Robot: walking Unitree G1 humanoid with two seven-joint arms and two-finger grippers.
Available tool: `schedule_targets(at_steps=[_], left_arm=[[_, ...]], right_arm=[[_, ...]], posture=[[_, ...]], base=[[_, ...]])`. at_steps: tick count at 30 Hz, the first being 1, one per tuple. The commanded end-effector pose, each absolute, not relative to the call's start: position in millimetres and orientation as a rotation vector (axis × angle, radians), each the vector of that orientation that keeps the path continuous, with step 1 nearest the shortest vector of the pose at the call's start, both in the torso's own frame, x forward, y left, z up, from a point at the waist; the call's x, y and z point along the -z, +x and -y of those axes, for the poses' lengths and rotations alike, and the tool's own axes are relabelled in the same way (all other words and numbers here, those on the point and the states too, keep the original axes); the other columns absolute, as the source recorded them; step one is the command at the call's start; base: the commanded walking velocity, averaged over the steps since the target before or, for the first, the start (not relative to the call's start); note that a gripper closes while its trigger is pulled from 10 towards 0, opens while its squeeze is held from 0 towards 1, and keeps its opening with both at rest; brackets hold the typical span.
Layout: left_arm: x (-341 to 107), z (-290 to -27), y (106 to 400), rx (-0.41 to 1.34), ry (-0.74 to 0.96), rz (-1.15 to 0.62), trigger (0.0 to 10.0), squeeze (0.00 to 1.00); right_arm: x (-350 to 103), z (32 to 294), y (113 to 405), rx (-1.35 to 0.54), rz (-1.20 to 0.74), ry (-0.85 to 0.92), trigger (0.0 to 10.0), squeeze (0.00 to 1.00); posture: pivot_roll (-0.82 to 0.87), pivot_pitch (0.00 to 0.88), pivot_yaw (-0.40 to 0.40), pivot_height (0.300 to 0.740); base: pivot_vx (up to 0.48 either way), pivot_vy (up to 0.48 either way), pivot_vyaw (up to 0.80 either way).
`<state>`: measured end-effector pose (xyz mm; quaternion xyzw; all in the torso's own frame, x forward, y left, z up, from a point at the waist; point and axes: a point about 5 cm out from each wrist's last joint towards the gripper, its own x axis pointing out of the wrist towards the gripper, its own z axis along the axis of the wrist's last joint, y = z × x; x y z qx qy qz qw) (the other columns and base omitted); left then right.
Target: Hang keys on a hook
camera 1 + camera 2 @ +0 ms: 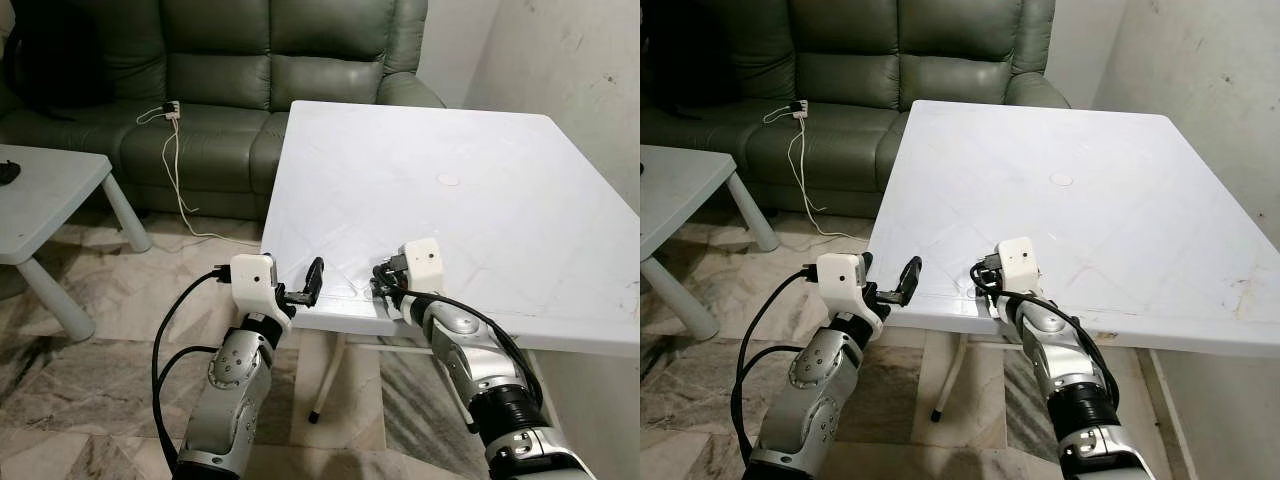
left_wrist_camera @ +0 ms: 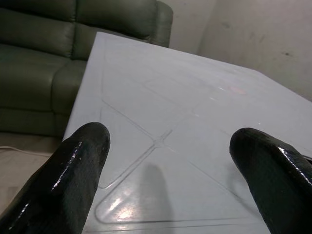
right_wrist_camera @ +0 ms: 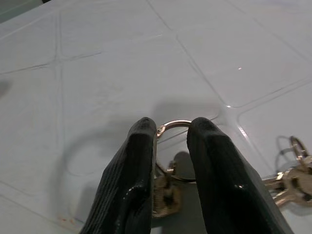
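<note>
In the right wrist view, a bunch of brass keys on a ring (image 3: 174, 123) lies on the white table (image 1: 470, 120) near its front edge. My right gripper (image 3: 171, 130) is part open at the ring, and more keys (image 3: 292, 180) trail on the tabletop beside it. In the eye views the right gripper (image 1: 384, 283) rests low on the table's near edge. My left gripper (image 1: 303, 290) hovers at the table's front left corner, open, with nothing between its fingers (image 2: 78, 161).
A green sofa (image 1: 250, 60) stands behind the table, with a white charger and cable (image 1: 175, 160) draped over its seat. A low white side table (image 1: 45, 195) is at the left. A wall runs along the right. Marble floor lies below.
</note>
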<state>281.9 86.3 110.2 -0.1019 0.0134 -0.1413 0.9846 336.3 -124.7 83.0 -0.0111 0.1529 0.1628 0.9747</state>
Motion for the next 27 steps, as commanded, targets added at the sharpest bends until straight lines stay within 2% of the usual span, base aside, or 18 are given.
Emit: schedule_targets(at_steps=[1, 6, 22, 23, 24, 25, 26, 27], left_arm=[[-116, -72, 281, 0.302, -0.261, -0.016, 10.0, 0.0], [-117, -72, 282, 0.303, -0.266, -0.015, 10.0, 0.0], [-118, -73, 283, 0.304, -0.27, -0.016, 10.0, 0.0], [-118, -73, 283, 0.304, -0.27, -0.016, 10.0, 0.0], [-118, -72, 283, 0.304, -0.27, -0.016, 10.0, 0.0], [-118, -72, 282, 0.305, -0.27, -0.016, 10.0, 0.0], [-118, -72, 282, 0.305, -0.271, -0.016, 10.0, 0.0], [-118, -72, 282, 0.305, -0.271, -0.016, 10.0, 0.0]], right_arm=[[-84, 130, 338, -0.317, -0.304, -0.02, 10.0, 0.0], [-84, 139, 339, -0.333, -0.304, -0.052, 10.0, 0.0], [-82, 143, 335, -0.42, -0.316, -0.007, 9.9, 0.0], [-83, 143, 334, -0.429, -0.313, 0.006, 6.2, 0.0], [-83, 143, 334, -0.437, -0.308, 0.01, 4.5, 0.0], [-84, 143, 334, -0.437, -0.304, 0.006, 4.7, 0.0], [-83, 144, 334, -0.429, -0.308, -0.002, 3.8, 0.0], [-83, 144, 334, -0.429, -0.308, -0.002, 3.8, 0.0]], posture=[[0.01, 0.003, -0.076, 0.74], [0.01, 0.005, -0.072, 0.74], [0.01, 0.01, -0.067, 0.74], [0.01, 0.011, -0.066, 0.74], [0.01, 0.011, -0.066, 0.74], [0.01, 0.011, -0.066, 0.74], [0.0, 0.011, -0.065, 0.74], [0.0, 0.011, -0.065, 0.74]], base=[[0.0, 0.0, 0.0], [0.0, 0.0, 0.0], [0.0, 0.0, 0.0], [0.0, 0.0, 0.0], [0.0, 0.0, 0.0], [0.0, 0.0, 0.0], [0.0, 0.0, 0.0], [0.0, 0.0, 0.0]])
